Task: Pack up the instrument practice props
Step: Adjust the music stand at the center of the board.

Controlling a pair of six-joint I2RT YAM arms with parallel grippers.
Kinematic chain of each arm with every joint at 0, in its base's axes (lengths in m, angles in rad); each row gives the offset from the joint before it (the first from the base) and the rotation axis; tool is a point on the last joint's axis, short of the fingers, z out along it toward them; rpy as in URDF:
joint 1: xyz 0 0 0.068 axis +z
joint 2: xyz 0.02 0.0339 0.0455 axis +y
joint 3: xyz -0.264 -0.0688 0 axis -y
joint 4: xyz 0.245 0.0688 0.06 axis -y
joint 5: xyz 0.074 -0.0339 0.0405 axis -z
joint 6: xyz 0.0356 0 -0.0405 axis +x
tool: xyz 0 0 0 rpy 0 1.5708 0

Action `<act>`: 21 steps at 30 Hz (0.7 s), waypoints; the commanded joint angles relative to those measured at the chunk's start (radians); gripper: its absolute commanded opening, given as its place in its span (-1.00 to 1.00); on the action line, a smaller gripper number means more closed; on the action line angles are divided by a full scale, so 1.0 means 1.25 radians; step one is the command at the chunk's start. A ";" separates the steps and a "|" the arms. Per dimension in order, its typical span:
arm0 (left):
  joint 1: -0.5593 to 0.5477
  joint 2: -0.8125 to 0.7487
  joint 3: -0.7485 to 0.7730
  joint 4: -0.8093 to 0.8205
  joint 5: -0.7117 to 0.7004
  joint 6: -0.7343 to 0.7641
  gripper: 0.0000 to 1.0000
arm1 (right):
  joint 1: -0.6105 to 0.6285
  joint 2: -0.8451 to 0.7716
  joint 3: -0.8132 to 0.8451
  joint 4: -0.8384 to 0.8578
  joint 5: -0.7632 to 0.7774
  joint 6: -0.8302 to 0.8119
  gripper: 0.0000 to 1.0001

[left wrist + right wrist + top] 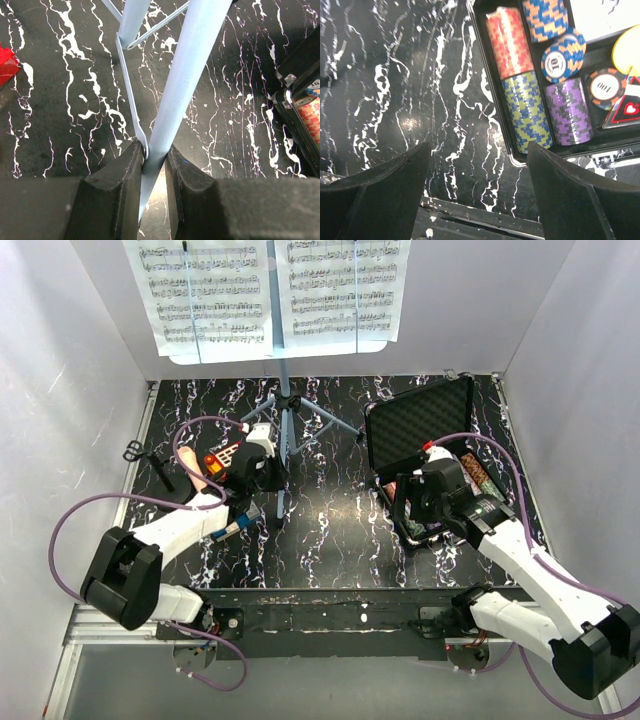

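Left of table centre, I have the left gripper (154,153) clenched on a near leg of the music stand (283,390), likely to fold it, sheet-music pages (205,290) on top; the right gripper (477,150) gapes empty beside the chip case (420,420).

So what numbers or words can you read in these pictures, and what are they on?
"10": on the round blue, orange and white poker chip in the black case.
"100", upside down: on the round black and orange poker chip.
Red heart sign: on the black and red triangular piece.
White printed sheet-music pages: print too small to read.
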 commanded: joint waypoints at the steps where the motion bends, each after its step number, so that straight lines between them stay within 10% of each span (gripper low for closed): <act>1: -0.012 -0.084 -0.017 0.016 0.048 -0.039 -1.00 | 0.002 0.002 -0.031 0.025 -0.008 0.022 0.70; 21: -0.077 -0.269 -0.108 -0.097 0.109 -0.115 -1.00 | 0.025 -0.047 0.147 0.192 -0.188 0.021 0.71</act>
